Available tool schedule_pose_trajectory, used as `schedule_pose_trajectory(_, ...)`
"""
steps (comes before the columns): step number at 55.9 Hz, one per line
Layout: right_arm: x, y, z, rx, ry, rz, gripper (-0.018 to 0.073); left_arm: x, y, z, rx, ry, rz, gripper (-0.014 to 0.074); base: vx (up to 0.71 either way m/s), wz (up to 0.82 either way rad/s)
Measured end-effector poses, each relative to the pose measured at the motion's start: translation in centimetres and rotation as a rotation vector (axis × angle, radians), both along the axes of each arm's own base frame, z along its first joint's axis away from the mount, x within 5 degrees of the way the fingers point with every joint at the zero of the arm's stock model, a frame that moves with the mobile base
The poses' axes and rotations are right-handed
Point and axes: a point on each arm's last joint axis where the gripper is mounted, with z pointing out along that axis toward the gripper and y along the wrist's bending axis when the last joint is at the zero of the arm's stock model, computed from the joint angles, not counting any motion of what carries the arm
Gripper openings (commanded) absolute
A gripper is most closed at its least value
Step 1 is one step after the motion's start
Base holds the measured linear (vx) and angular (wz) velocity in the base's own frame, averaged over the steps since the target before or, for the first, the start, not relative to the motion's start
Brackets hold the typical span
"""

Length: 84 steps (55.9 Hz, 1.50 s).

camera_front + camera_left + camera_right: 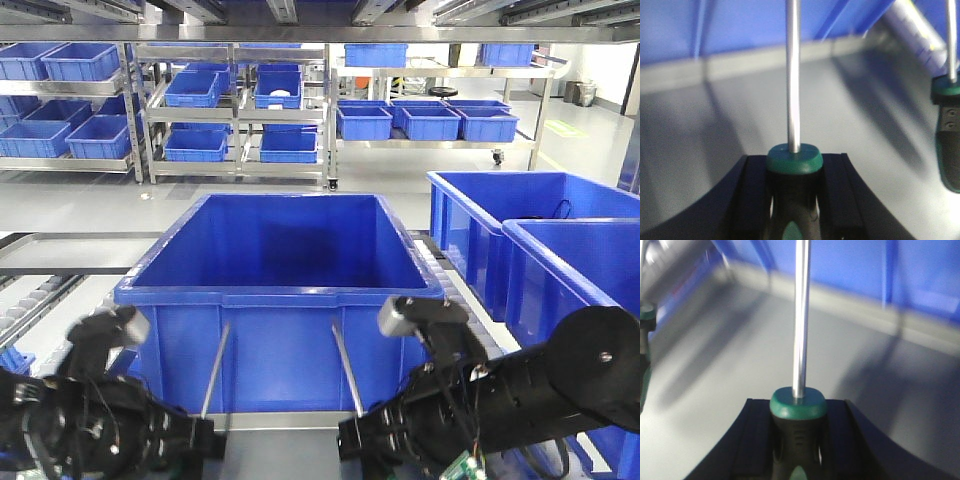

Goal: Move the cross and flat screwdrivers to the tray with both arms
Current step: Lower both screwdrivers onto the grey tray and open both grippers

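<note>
Each of my grippers holds one screwdriver by its black-and-green handle, silver shaft pointing away. My left gripper (794, 167) is shut on the left screwdriver (793, 100), whose shaft (215, 370) rises before the blue bin. My right gripper (798, 412) is shut on the right screwdriver (801, 330), its shaft (347, 365) leaning slightly left. Both hang over the grey tray (705, 130), also seen in the right wrist view (725, 370). The right screwdriver's handle (949, 135) shows at the left wrist view's right edge. The tips are out of view, so I cannot tell cross from flat.
A large deep blue bin (285, 260) stands directly behind the tray's far rim (740, 62). Two more blue bins (520, 230) stand to the right. A roller conveyor (40, 300) runs on the left. Shelves of blue bins (240, 110) fill the background.
</note>
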Motion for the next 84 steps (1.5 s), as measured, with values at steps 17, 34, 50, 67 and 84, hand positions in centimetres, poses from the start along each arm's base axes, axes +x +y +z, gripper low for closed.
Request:
schedule_pose_trajectory(17,-0.7,-0.3,1.4,0.018,-0.040,-0.001,0.0556,-0.3,0.0,0.4,-0.006,-0.005,-0.005,0.0628,0.00,0.00)
schedule_pose_trajectory(34,-3.9,-3.7,9.1,0.076,-0.401,-0.102,0.0554,-3.9,2.8,9.0,-0.059,-0.485,0.119,0.0560,0.00,0.00)
schedule_pose_trajectory(50,-5.4,-4.6,11.6,0.124,-0.534,-0.151,0.0554,-6.8,4.8,13.1,-0.094,-0.734,0.208,0.0516,0.00,0.00)
schedule_pose_trajectory(67,-5.4,-4.6,11.6,0.123,-0.533,-0.151,0.0554,-6.7,4.7,13.0,-0.088,-0.731,0.206,0.0513,0.00,0.00)
schedule_pose_trajectory(84,-5.4,-4.6,11.6,0.123,-0.532,-0.150,0.0554,-9.1,6.6,10.8,0.024,-0.816,0.249,0.0277,0.00,0.00)
